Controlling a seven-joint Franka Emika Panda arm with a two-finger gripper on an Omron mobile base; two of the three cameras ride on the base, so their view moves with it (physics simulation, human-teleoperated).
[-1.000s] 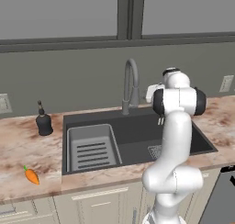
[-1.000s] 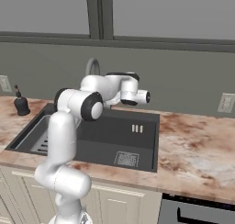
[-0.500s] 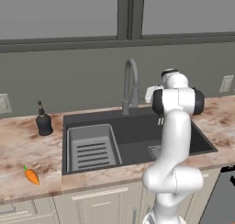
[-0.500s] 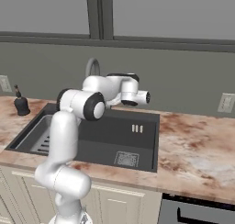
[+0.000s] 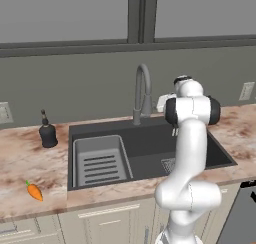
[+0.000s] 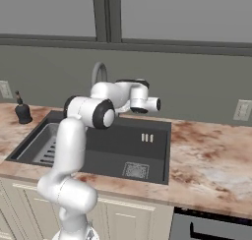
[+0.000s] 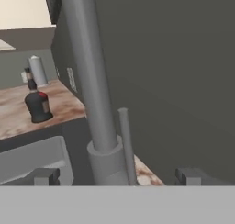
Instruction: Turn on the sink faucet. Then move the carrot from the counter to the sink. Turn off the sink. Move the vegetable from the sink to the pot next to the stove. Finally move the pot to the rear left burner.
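- Left base view: a dark rectangular sink basin (image 5: pixel 150 153) is sunk into a mottled pink-brown stone counter (image 5: pixel 20 163), with a grey wall and a dark-framed window above it.
- A tall grey arched faucet (image 5: pixel 142 93) rises from the counter just behind the sink's rear rim.
- A grey ribbed drying tray (image 5: pixel 100 160) lies in the left part of the sink.
- A small orange carrot (image 5: pixel 34 191) with a green tip lies on the counter left of the sink, near the front edge and well apart from the basin.
- A dark bottle (image 5: pixel 48 134) stands on the counter beyond the sink's rear left corner.
- The white arm's two-finger gripper (image 7: pixel 118 176) is up at the faucet; in the hand view its fingertips (image 7: pixel 45 176) stand wide apart with the faucet base and thin lever between them, clasping nothing.
- Pale cabinet fronts (image 6: pixel 128 219) run below the counter in front of the sink.
- A white wall outlet (image 6: pixel 242 110) sits well right of the sink.
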